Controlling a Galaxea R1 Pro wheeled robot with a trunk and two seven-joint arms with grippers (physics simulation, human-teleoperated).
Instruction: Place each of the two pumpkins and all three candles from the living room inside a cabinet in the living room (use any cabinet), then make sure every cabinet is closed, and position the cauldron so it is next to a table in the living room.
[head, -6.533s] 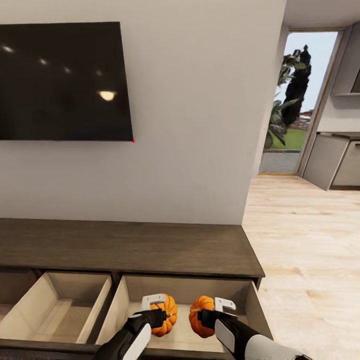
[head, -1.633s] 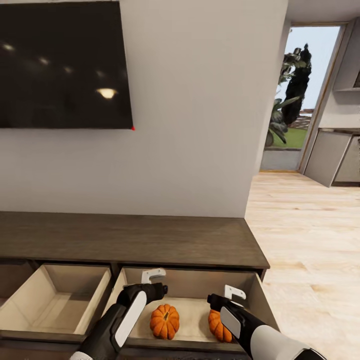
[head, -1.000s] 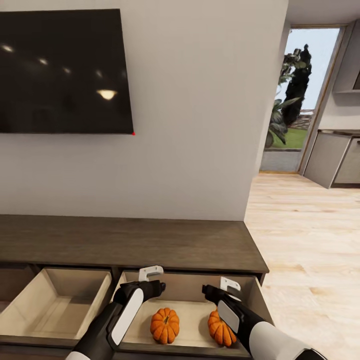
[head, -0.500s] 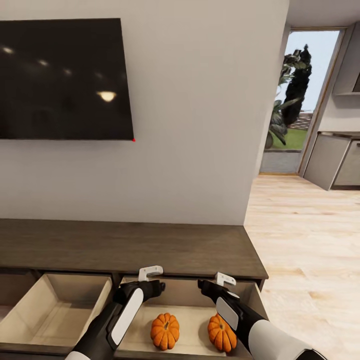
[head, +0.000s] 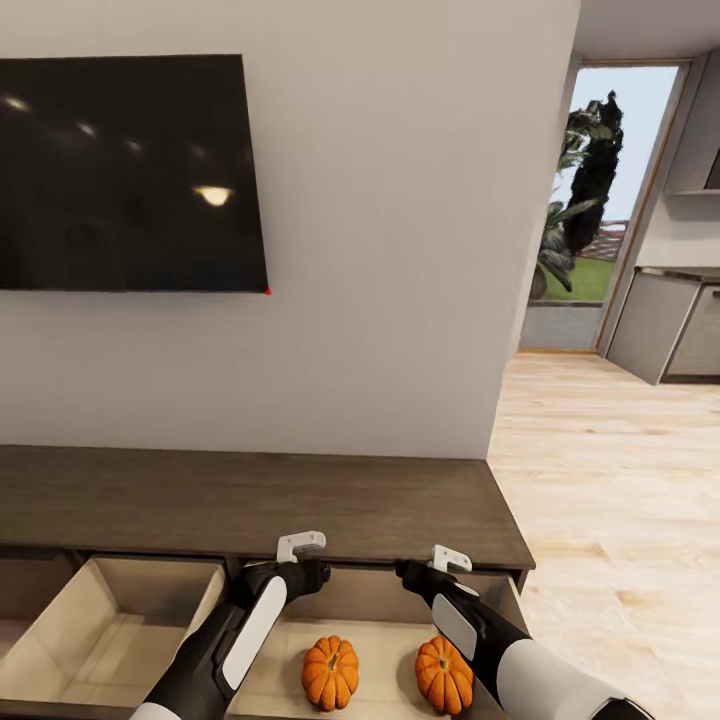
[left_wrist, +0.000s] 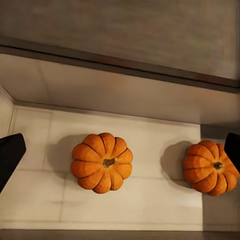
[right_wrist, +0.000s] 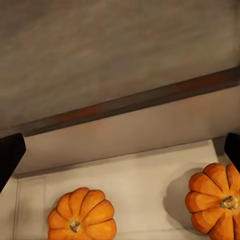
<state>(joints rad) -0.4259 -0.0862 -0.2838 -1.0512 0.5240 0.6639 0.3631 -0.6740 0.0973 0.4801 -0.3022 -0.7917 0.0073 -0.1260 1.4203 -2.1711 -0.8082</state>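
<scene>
Below, two pumpkins (head: 331, 672) (head: 444, 674) in open cabinet (head: 300, 500) drawer, right one partly arm-hidden, both jaws spread, empty.

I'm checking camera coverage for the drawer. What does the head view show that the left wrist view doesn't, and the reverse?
Head view alone: the black wall television, the pale empty drawer beside the pumpkins' one, both arms, and the light plank floor. Left wrist view alone: a straight-down look at each pumpkin's stem. Both: two small ribbed orange pumpkins apart on the open drawer's beige floor, under the dark-brown wood cabinet top.
</scene>
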